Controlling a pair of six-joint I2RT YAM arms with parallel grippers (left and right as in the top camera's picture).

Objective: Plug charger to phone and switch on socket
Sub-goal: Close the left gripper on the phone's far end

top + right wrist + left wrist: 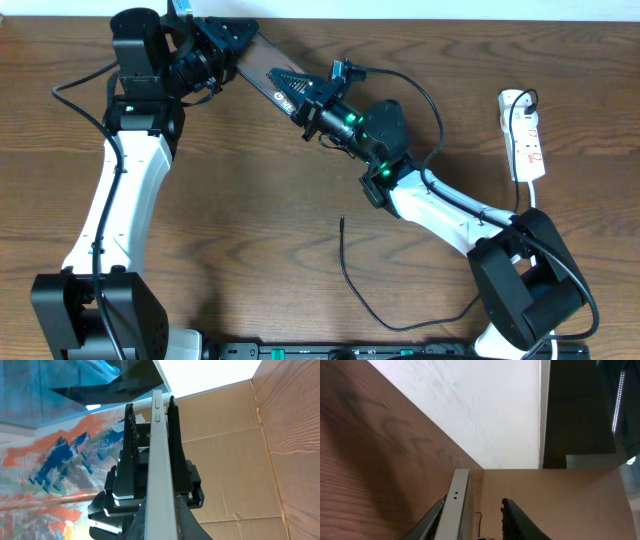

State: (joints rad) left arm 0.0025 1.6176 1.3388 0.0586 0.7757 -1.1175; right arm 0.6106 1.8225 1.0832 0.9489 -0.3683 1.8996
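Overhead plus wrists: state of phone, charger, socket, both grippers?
phone: between both grippers, edge-on to both wrist cameras, no cable in it.
charger: loose on the table, plug tip free.
socket: on the table; switch position too small to tell.
left gripper: open, one finger clear of the phone.
right gripper: straddles the phone; closed on it.

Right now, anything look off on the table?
Yes. The phone isn't lying flat: it's up in the air near the far side, between the left gripper and right gripper. The charger lies loose mid-table, its plug nowhere near the phone. The socket looks normal.
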